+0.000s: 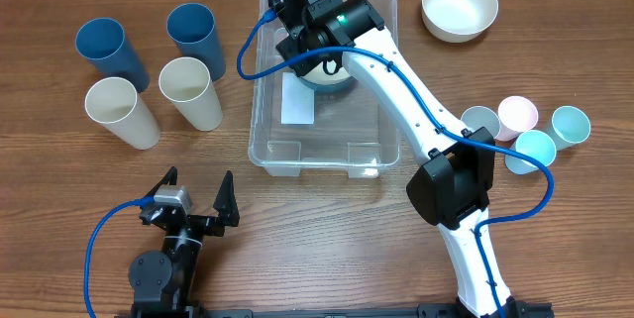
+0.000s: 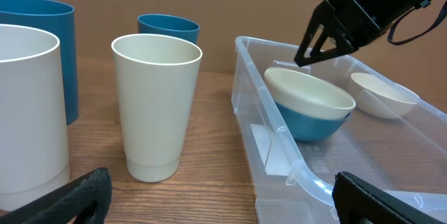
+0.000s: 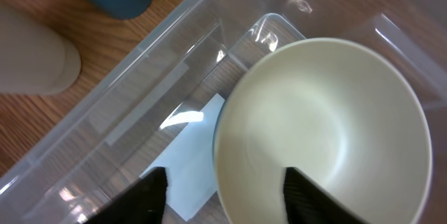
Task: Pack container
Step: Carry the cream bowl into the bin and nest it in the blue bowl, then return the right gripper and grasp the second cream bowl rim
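The clear container (image 1: 260,132) stands at the middle back of the table, with a white label (image 1: 296,100) on its bottom. It also shows in the left wrist view (image 2: 279,147) and the right wrist view (image 3: 140,77). A blue bowl with a cream inside (image 2: 311,105) sits tilted in its far part (image 3: 328,126). My right gripper (image 2: 314,51) is open just above the bowl's rim, one finger on each side of it (image 3: 227,192). My left gripper (image 1: 195,202) is open and empty near the front edge (image 2: 223,199).
Two blue cups (image 1: 112,51) (image 1: 195,36) and two cream cups (image 1: 119,110) (image 1: 190,90) stand left of the container. A white bowl (image 1: 459,5) sits at the back right. Several small pastel cups (image 1: 525,130) cluster at the right.
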Robot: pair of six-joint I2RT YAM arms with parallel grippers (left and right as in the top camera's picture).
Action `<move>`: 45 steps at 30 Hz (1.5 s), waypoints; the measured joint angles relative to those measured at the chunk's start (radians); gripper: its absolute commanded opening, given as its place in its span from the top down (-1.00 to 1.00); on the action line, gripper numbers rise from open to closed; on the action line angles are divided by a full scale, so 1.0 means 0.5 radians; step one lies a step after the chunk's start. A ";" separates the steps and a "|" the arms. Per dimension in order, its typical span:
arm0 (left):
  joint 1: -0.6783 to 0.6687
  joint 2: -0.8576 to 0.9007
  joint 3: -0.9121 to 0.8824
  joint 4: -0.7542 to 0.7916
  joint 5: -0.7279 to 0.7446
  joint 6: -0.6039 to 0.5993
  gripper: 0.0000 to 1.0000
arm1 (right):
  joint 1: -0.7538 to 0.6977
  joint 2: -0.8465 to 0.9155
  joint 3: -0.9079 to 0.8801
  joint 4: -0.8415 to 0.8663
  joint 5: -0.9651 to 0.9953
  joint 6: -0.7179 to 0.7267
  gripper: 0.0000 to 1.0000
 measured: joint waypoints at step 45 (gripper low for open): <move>0.000 0.000 0.000 0.001 -0.001 0.000 -1.00 | -1.225 -0.012 -0.354 0.311 0.281 1.767 -0.61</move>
